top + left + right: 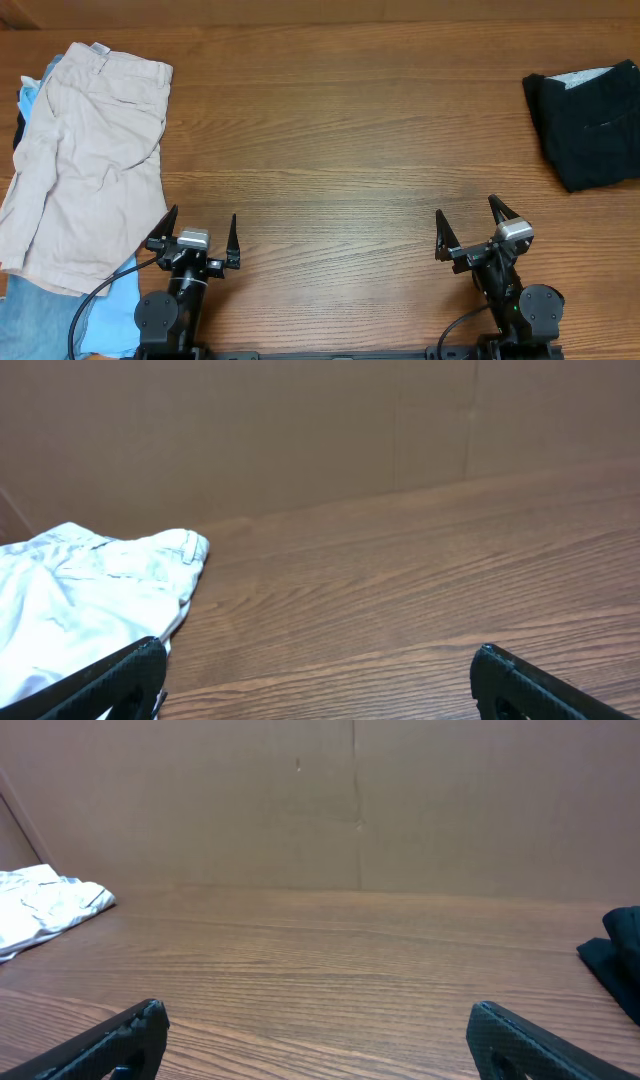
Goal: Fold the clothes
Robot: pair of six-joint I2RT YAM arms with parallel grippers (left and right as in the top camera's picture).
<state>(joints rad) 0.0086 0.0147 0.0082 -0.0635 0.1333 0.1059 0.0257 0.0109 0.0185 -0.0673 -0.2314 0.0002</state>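
Note:
The black shorts lie folded at the table's far right edge, with a pale grey-white waistband lining showing at the top. A corner of them shows at the right edge of the right wrist view. My left gripper is open and empty near the table's front edge, left of centre; its fingers show in the left wrist view. My right gripper is open and empty near the front edge at the right, well short of the black shorts; its fingers show in the right wrist view.
Beige khaki shorts lie spread at the far left on top of light blue garments. They also show in the left wrist view and the right wrist view. A brown wall stands behind the wooden table.

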